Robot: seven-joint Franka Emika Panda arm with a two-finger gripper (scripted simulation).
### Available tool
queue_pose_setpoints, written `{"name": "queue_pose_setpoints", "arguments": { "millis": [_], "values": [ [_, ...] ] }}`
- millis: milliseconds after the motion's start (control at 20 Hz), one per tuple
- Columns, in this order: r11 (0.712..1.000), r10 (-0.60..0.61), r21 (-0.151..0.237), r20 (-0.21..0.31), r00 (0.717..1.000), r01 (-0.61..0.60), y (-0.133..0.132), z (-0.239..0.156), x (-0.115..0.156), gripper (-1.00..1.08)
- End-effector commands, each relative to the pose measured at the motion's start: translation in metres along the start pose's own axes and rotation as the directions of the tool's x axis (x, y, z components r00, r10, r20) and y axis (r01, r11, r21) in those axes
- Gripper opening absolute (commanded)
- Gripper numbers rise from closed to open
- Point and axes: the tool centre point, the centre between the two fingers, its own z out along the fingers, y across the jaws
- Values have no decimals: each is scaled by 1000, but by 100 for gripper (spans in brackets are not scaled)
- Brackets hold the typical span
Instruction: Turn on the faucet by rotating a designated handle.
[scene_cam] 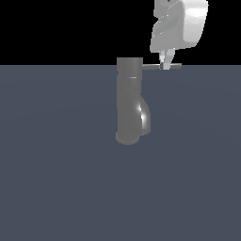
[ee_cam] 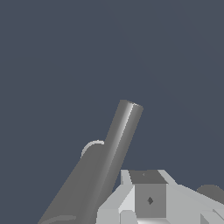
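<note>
Tool (scene_cam: 164, 64) sits right on the handle (scene_cam: 162, 67), can't tell if it's clenched or just touching. Handle sticks out sideways from the faucet (scene_cam: 131, 101) top. Looks stiff, thin, probably slick metal, so push near the outer tip.

The gripper (scene_cam: 164, 65) is being cut off by the exterior view's upper edge; the handle (scene_cam: 162, 67) is being partly hidden behind its fingertips, whose spacing cannot be judged.
</note>
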Motion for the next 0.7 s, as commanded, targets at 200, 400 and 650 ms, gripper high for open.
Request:
{"name": "queue_pose_setpoints", "arguments": {
  "millis": [200, 400, 650],
  "values": [
    [1000, 27, 2, -3, 1000, -27, -6, 0, 24, -100],
    [1000, 29, 2, -3, 1000, -29, -12, 0, 31, -100],
    [1000, 32, 2, -3, 999, -32, -18, 0, 38, -100]
  ]
}}
